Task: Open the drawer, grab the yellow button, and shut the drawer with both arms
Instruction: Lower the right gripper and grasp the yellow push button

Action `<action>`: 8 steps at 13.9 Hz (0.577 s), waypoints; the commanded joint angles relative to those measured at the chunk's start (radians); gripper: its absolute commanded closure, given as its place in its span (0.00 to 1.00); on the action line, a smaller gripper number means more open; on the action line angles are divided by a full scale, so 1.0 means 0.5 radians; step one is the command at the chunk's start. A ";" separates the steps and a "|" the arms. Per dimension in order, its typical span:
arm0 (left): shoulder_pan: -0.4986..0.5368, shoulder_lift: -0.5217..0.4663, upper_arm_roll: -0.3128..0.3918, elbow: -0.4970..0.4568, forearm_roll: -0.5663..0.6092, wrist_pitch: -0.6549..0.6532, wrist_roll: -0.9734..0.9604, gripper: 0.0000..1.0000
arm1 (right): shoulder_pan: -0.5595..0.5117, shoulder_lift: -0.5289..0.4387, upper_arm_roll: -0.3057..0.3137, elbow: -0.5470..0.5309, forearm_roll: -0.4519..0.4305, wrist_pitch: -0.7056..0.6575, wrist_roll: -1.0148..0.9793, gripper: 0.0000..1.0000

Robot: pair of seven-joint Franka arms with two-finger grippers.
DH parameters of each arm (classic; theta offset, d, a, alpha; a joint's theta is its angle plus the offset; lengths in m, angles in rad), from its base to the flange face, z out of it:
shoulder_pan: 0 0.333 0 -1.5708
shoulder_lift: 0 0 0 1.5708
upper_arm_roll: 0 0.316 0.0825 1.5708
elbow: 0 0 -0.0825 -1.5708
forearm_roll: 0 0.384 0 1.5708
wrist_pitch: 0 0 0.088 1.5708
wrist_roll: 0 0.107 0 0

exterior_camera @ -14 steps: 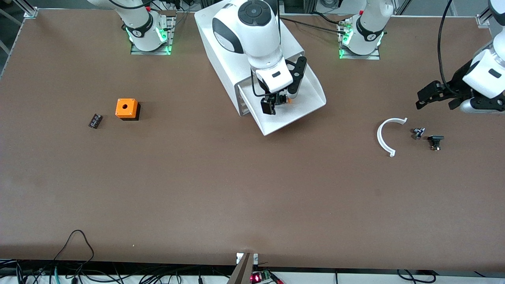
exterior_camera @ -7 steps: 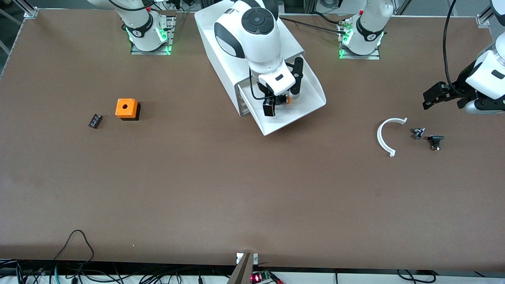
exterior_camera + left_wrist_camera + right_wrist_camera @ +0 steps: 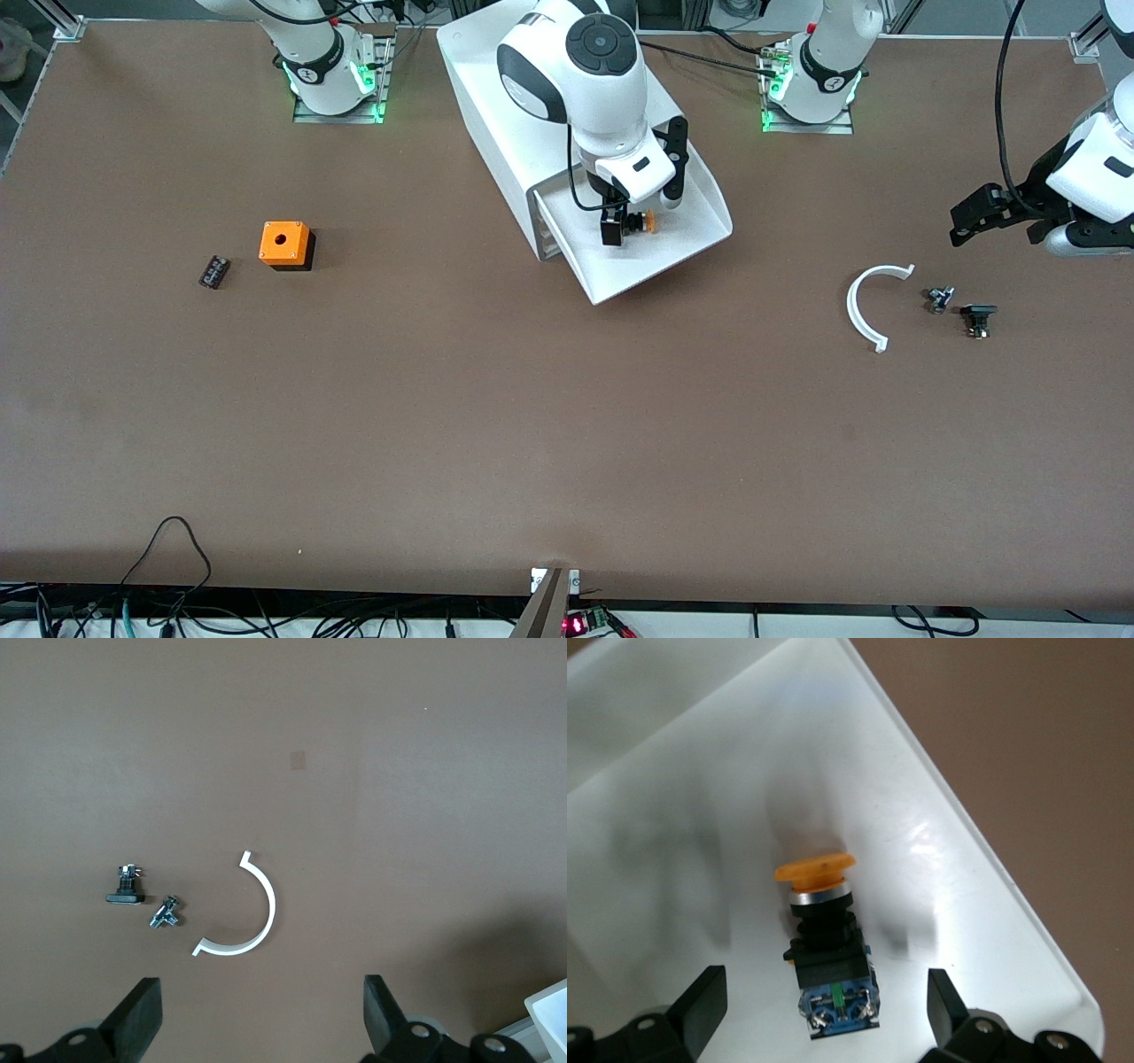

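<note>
The white cabinet [image 3: 496, 106] stands between the arms' bases, and its top drawer [image 3: 620, 283] is pulled out toward the front camera. The button [image 3: 649, 221] lies on its side on the drawer floor [image 3: 700, 771], showing an orange cap and a black-and-blue body [image 3: 826, 943]. My right gripper [image 3: 640, 213] hangs open low over the drawer. In the right wrist view the right gripper [image 3: 824, 1014] straddles the button's blue end, and neither finger touches it. My left gripper [image 3: 970, 221] is open over bare table at the left arm's end, and in the left wrist view the left gripper [image 3: 261, 1019] holds nothing.
A white arc [image 3: 864, 310] lies near the left gripper, with a small metal part [image 3: 939, 299] and a small black part [image 3: 978, 319] beside it. Toward the right arm's end sit an orange cube with a hole [image 3: 284, 245] and a small black part [image 3: 213, 271].
The right gripper has shifted a little toward the cabinet and now straddles the button. The left gripper drew back toward the table's end, then held still.
</note>
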 commanded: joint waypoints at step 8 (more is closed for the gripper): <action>-0.006 0.004 -0.001 0.043 0.038 -0.030 -0.031 0.00 | 0.010 0.115 -0.002 0.076 0.024 -0.019 -0.061 0.17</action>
